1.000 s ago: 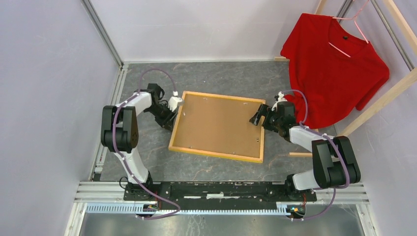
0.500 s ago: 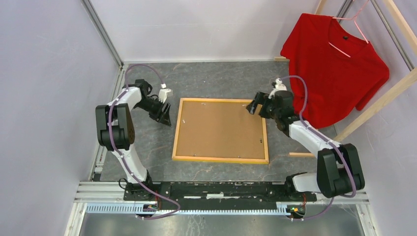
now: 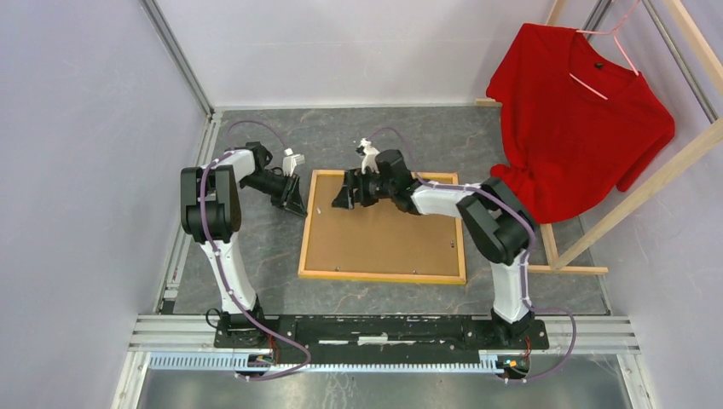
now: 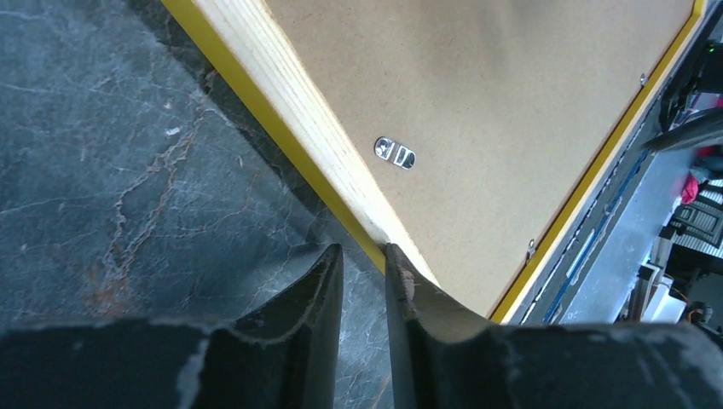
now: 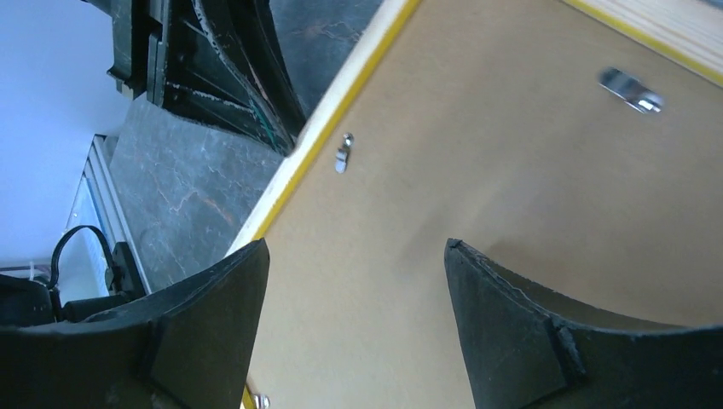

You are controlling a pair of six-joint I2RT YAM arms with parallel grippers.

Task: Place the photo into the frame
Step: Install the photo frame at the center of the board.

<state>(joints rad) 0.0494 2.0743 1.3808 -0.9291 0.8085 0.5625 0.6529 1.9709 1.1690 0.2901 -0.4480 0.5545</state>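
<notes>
Grey marbled table [image 3: 256, 256] carries the frame [image 3: 384, 276] face down at centre, backing [image 3: 384, 230] seated in it; no photo shows. Left gripper [image 3: 297, 206], fingers a slit apart and empty, sits at the frame's left rail, near its middle. Right gripper [image 3: 341, 198], spread wide, hovers over the backing beside the frame's far-left corner.

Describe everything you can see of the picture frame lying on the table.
The frame lies flat on the dark stone-look table, back side up. Its light wooden rails have bright yellow edges and surround a brown fibreboard backing panel with small metal clips. The left hand, fingers a narrow gap apart, sits at the left rail near its middle; contact is unclear. The open right hand hovers over the panel's far edge.
</notes>
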